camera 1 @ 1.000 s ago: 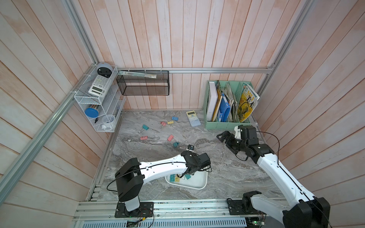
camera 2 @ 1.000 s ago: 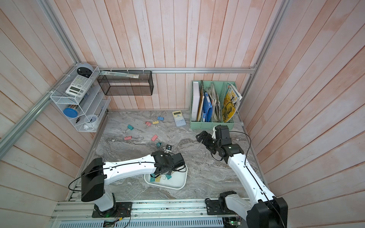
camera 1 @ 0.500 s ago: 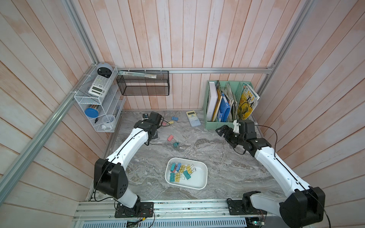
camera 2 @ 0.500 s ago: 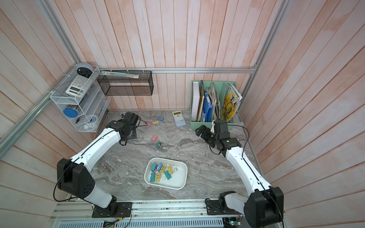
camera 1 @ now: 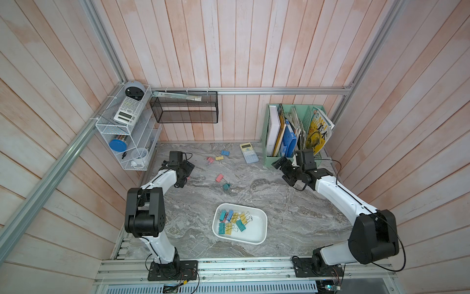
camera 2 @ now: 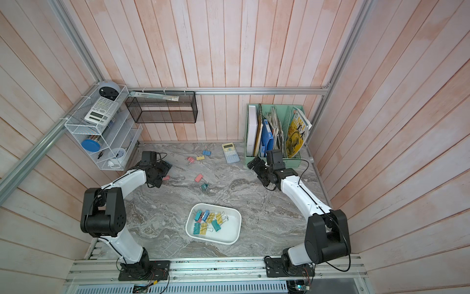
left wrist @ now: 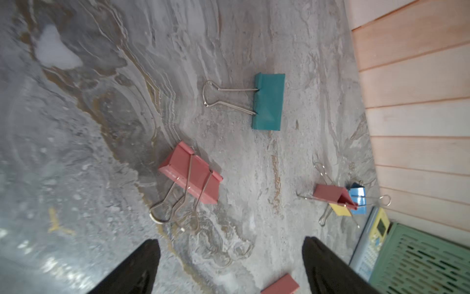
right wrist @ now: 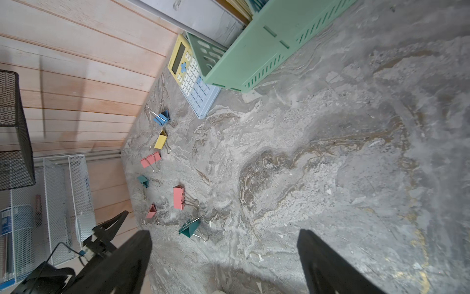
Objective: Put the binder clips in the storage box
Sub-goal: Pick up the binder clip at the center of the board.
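A grey marbled table (camera 1: 292,203), seen from above, is walled in by pale wood planks. High on the left wall hangs a white wire shelf (camera 1: 122,137); on the back wall, a black mesh basket (camera 1: 184,112). The left gripper (left wrist: 230,240) hovers low over the far left of the table. Its black fingers (left wrist: 137,267) stand wide apart, clasping nothing. A pink clip (camera 1: 188,179) peeks out at the gripper's edge in both top views. To the right, near the back wall, a row of clips (camera 1: 219,157), pink, yellow and blue, lies on the table. Nearer the middle, a second pink clip (camera 1: 219,177) lies just beside a teal clip (camera 1: 226,187). The white box (camera 1: 256,229) sits at the front middle of the table, well apart from both grippers. Inside it is a cluster of clips (camera 1: 232,222) in teal, blue and yellow. Further right, a yellow and blue calculator (camera 1: 249,152) lies by the back wall, beside a mint-green file holder (right wrist: 254,58) packed with books and magazines. The right gripper (right wrist: 223,234) hovers just in front of the file holder, its fingers (right wrist: 330,267) spread wide with only bare table between them.
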You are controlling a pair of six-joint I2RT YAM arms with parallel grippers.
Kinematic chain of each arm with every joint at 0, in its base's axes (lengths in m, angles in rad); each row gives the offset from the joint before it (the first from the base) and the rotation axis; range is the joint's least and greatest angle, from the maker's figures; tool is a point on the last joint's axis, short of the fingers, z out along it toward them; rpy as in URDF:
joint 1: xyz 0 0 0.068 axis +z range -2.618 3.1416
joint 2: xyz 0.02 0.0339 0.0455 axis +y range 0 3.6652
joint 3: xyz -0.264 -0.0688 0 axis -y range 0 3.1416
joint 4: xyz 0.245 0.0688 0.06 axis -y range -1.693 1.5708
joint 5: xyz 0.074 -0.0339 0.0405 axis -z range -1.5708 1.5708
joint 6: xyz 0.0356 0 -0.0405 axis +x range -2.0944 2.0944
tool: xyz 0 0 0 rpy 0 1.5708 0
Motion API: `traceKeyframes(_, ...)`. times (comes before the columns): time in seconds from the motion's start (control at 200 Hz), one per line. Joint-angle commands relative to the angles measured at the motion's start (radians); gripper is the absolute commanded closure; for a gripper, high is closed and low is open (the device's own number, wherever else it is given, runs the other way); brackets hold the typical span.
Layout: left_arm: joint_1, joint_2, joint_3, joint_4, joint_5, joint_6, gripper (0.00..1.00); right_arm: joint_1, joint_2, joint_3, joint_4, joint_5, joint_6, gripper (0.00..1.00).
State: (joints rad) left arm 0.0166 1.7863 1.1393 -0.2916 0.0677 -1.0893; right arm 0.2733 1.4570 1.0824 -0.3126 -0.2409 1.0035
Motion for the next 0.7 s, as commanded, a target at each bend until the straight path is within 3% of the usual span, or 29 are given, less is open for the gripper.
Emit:
traceKeyframes(0.0, 0.014, 0.035, -0.014, 0.168, 0.038, -0.163, 0.11, 0.007, 0.017, 0.038, 0.004, 0.0, 0.028, 0.04)
traceKeyframes(0.115, 0.032, 0.054, -0.014, 0.162, 0.02, -0.174, 0.25, 0.007, 0.018, 0.045, -0.013, 0.002, 0.018, 0.04)
traceKeyframes(0.495, 0.082, 0.052, -0.048, 0.143, 0.042, -0.155, 1.0, 0.006, 0.032, 0.077, -0.042, 0.003, -0.01, 0.03)
traceKeyframes(0.695, 0.083, 0.01, -0.031, 0.085, 0.073, -0.104, 1.0, -0.001, 0.026, 0.094, -0.044, -0.014, -0.038, 0.03)
